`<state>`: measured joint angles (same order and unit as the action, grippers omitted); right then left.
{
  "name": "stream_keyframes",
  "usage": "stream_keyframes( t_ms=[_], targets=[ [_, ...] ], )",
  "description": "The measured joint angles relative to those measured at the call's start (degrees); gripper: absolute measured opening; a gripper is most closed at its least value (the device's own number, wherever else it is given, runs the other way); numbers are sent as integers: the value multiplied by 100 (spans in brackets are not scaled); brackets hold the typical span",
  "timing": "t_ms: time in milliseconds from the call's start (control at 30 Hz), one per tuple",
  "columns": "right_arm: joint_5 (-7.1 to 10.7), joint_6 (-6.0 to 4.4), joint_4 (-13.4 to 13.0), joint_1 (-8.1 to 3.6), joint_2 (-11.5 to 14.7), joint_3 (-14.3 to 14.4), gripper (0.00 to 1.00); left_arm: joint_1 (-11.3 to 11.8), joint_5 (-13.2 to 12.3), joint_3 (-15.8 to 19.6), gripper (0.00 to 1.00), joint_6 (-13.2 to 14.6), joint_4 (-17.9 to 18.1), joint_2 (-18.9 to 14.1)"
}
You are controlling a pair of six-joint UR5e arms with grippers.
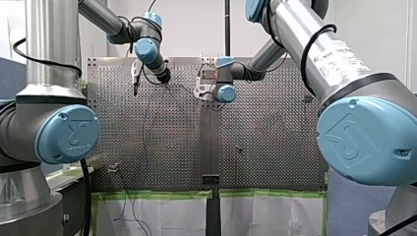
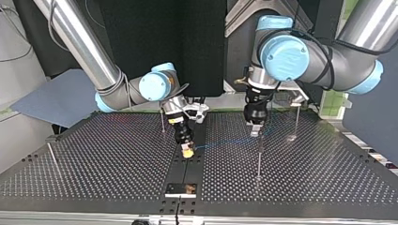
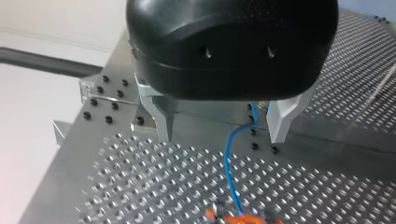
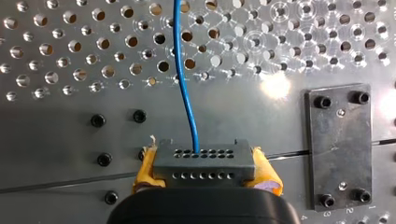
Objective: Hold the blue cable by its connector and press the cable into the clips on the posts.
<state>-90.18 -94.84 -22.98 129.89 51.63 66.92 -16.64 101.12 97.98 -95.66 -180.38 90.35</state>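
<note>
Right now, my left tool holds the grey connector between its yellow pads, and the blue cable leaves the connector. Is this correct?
One thing is wrong: the arm. It is my right tool that holds the grey connector between its yellow pads, and the blue cable leaves the connector. The right wrist view shows this.

The blue cable (image 3: 227, 154) is visible below my left claw's (image 3: 223, 139) black housing, between its fingers. Ahead of that claw, an orange blur (image 3: 240, 218) is cut off, unidentifiable. My right claw's (image 4: 206, 170) housing hides the connector's (image 4: 204, 158) near half.
</note>
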Motion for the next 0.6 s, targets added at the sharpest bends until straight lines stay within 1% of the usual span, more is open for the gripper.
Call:
stream_keyframes(
  t_ms=[133, 267, 367, 600],
  targets=[
    [-3, -1, 6, 0, 5, 0, 0, -75, 75, 0, 100, -145, 219, 0],
    [0, -1, 40, 0, 8, 2, 0, -141, 246, 0, 100, -236, 426, 10],
    [3, -1, 59, -5, 13, 2, 0, -184, 387, 0, 100, -232, 522, 58],
    [4, -1, 84, -25, 17, 2, 0, -256, 777, -6, 100, -152, 600, 384]
  ],
)
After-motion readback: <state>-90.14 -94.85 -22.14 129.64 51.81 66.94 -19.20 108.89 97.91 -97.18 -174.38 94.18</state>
